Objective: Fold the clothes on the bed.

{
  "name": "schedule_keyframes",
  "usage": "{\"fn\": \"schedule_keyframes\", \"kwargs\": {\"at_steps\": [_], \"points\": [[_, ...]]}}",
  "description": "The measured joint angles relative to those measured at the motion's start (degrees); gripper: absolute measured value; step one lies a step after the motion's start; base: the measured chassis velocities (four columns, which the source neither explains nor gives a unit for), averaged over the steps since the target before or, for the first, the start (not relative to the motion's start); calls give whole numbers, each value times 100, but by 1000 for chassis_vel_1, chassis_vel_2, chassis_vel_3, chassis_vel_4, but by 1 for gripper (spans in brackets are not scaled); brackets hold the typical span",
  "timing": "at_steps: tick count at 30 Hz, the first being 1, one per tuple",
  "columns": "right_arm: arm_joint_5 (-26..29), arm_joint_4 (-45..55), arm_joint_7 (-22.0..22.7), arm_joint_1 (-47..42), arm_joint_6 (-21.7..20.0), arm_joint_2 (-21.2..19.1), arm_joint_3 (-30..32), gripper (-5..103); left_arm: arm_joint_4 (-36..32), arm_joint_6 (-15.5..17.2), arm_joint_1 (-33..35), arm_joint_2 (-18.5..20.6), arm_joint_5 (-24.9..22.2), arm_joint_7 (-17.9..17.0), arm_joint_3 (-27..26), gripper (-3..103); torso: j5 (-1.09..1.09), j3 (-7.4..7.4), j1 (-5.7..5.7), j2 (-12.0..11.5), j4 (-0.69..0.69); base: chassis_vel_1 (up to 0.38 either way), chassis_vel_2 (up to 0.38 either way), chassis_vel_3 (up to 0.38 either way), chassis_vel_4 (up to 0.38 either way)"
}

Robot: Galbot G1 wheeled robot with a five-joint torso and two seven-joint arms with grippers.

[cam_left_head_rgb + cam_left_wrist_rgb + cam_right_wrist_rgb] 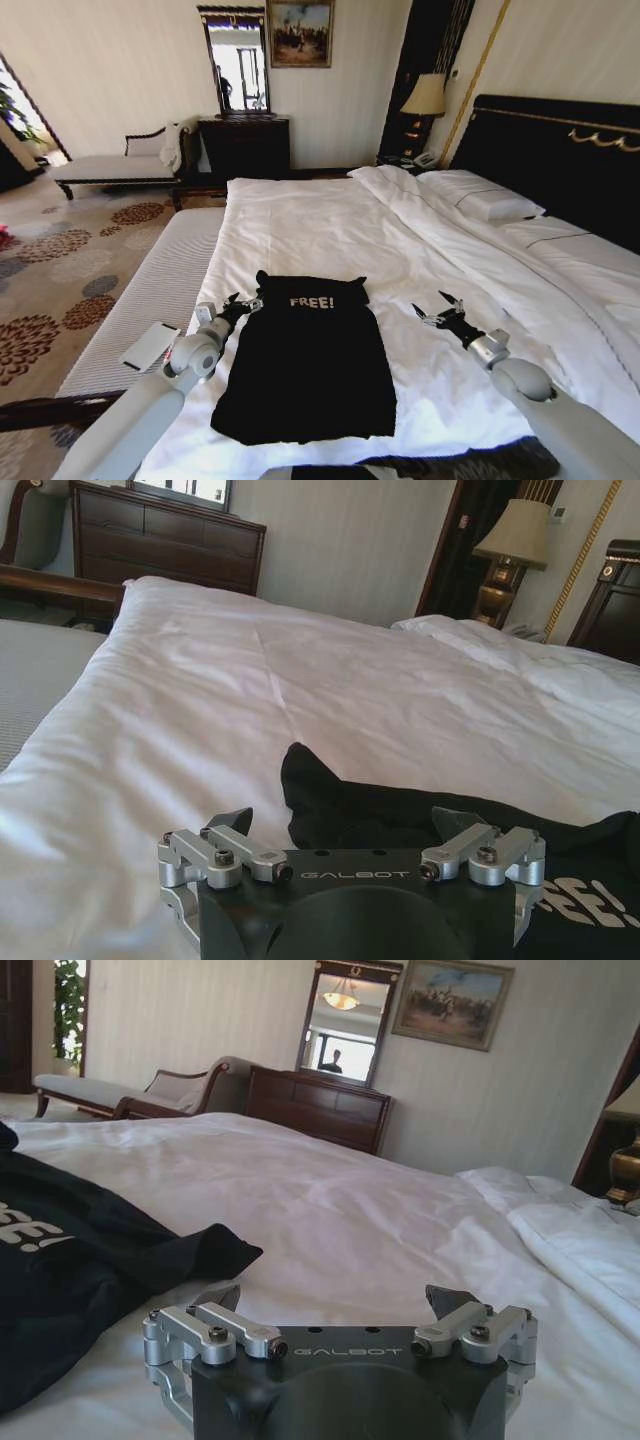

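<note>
Black T-shirt (305,360) lying flat on the white duvet (330,230) of the bed (560,130), sleeves apparently folded in. Left gripper (243,301), jaws spread, sits at the shirt's upper left corner; right gripper (440,305), jaws spread, rests apart on bare duvet. The fabric is judged light, limp and prone to bunching; corners and hems offer the best pinch points.

The T-shirt (305,360) lies on the bed (330,225), left gripper (238,303) at its left shoulder, right gripper (437,307) apart to its right
</note>
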Motion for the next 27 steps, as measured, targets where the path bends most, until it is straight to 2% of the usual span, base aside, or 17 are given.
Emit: {"fn": "schedule_keyframes", "kwargs": {"at_steps": [1,4,9,17,27], "points": [[-48,-90,-171,107,-67,-81,-52,100,15,0,-45,-4,-12,0,58,100,-1,0,0,0,-1,0,0,0,0],[-162,-239,-294,396,-131,-176,-274,100,12,3,-82,-15,-22,1,103,100,-2,0,0,0,-6,0,0,0,0],[-397,-660,-375,1427,-137,-214,-1227,100,-86,13,-74,-23,-28,-7,108,100,-1,0,0,0,1,0,0,0,0],[-361,-1143,-392,2732,-195,23,-2607,100,-103,-19,23,115,93,60,10,100,-1,1,1,0,0,0,0,0,0],[-420,-1831,-495,3789,-158,360,-3622,100,-157,-166,306,266,456,281,-150,100,-1,1,1,0,0,0,0,0,0]]}}
